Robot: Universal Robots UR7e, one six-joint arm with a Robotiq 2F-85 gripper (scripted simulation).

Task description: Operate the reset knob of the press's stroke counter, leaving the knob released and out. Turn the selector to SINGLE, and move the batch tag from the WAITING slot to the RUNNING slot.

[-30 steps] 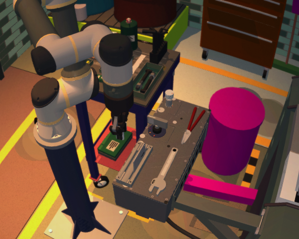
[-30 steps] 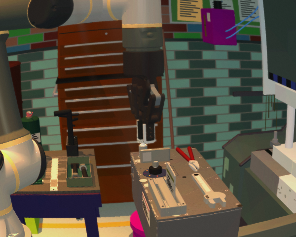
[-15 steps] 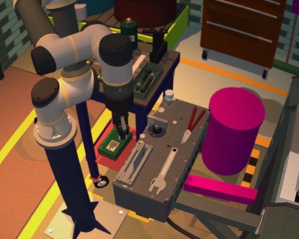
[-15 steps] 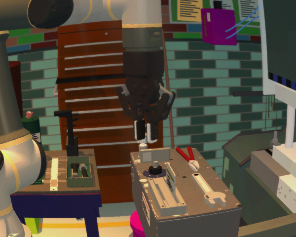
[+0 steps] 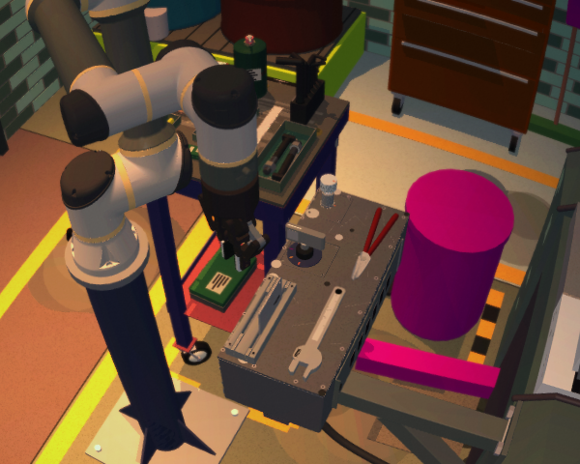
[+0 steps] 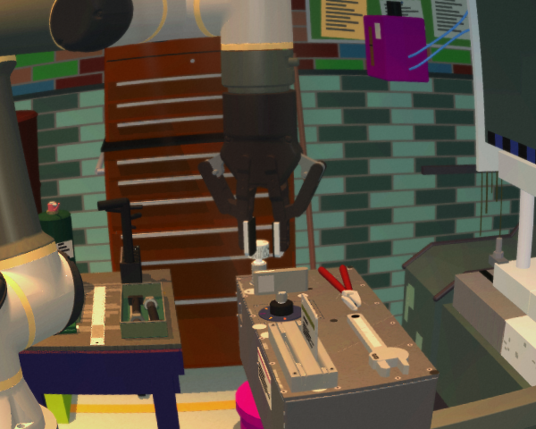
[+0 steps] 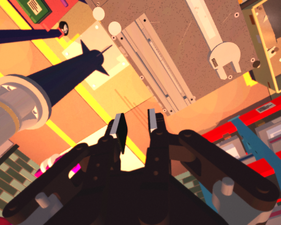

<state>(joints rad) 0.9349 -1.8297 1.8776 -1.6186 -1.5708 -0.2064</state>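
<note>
The selector, a dark knob on a round dial, sits on the panel just in front of the grey counter block. The knurled reset knob stands upright behind the block at the panel's far end. The slotted tag rail runs along the panel's left side, with the batch tag standing in it. My gripper hangs above the left part of the panel. It is partly open and holds nothing.
The panel's left part lies below my fingers. A wrench and red-handled pliers lie on the panel. A blue-legged table stands behind, a green box lies on the floor below, and a magenta drum stands to the right.
</note>
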